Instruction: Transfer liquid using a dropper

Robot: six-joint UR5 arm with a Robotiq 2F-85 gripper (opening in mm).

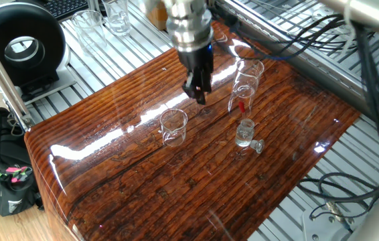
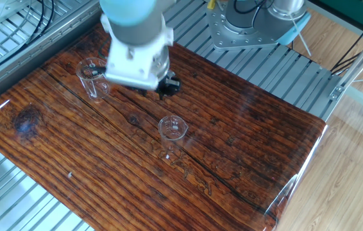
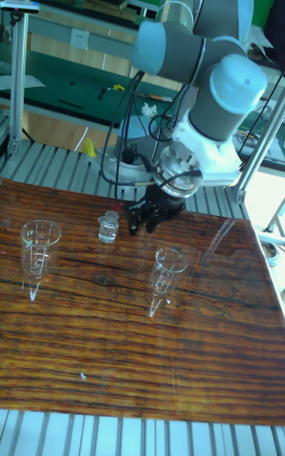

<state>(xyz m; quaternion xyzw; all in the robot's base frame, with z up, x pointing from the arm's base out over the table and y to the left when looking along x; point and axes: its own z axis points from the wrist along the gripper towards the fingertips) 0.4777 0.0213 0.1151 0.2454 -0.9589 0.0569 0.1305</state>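
Two glass beakers (image 1: 173,126) (image 1: 245,84), one stoppered bottle (image 1: 244,132), one dropper (image 1: 242,105)

Red-bulbed dropper (image 1: 241,106); black tool (image 1: 197,90)

A glossy dark-brown wood-grain table top (image 1: 176,181) is seen, resting on a slatted metal frame (image 1: 116,57). Four glass items stand directly on the wood. A short clear beaker (image 1: 173,127) is placed near the middle. A taller clear glass vessel (image 1: 246,84) stands toward the far edge. A small clear bottle (image 1: 244,133), with the dropper and its red bulb seen in it, sits between them toward the near side, its stopper (image 1: 257,145) lying just beside it on the wood.
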